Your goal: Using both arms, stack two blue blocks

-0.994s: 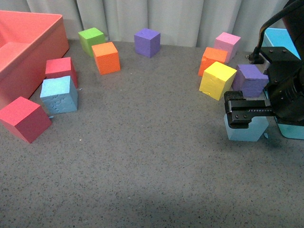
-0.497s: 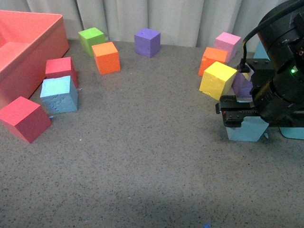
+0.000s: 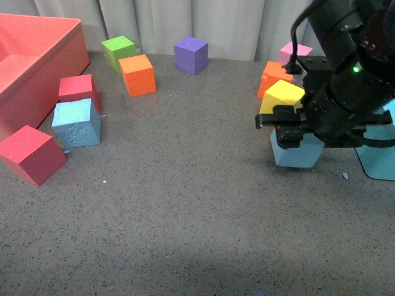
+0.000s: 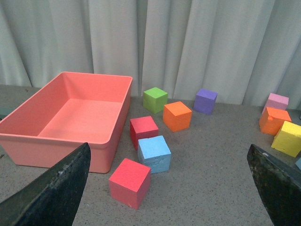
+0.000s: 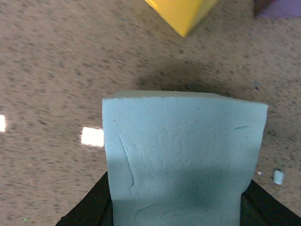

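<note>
Sky-blue block [image 3: 296,154] is clamped in the right gripper [image 3: 289,131]; in the right wrist view, black fingers [image 5: 94,207] press both its sides. Against a second ago, arm and block sit further left, away from the turquoise bin [image 3: 378,161] and now just in front of the yellow cube [image 3: 281,94]. Pitted blue block [image 3: 76,123] is unmoved, between two red cubes [image 3: 79,87] beside the coral bin [image 3: 43,68]. Left gripper [image 4: 168,147] is spread wide, holding nothing.
</note>
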Action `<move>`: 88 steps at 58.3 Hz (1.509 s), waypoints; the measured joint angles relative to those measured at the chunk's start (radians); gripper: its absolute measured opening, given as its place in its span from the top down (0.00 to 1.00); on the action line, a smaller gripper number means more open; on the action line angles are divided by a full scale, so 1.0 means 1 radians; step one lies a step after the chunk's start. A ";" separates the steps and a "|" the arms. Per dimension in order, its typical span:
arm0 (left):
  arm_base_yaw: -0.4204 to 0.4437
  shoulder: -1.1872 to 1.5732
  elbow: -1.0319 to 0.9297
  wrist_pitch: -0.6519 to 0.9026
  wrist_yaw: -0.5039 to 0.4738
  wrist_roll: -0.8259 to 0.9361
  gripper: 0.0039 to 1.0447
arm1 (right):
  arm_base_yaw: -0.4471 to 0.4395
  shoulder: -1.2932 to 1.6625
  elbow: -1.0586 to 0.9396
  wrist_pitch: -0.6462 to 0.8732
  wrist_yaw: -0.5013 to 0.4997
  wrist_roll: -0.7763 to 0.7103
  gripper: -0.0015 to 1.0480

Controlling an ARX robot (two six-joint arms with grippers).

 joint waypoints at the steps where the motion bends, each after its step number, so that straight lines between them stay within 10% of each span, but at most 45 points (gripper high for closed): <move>1: 0.000 0.000 0.000 0.000 0.000 0.000 0.06 | 0.005 0.000 0.006 -0.003 0.000 0.004 0.57; 66: 0.000 0.000 0.000 0.000 0.000 0.000 0.06 | 0.234 0.257 0.399 -0.129 -0.051 0.136 0.59; 83: 0.000 0.000 0.000 0.000 0.000 0.000 0.06 | 0.232 0.203 0.299 -0.005 -0.114 0.203 0.09; 88: 0.000 0.000 0.000 0.000 0.000 0.000 0.06 | 0.220 0.109 0.216 0.090 -0.094 0.216 0.10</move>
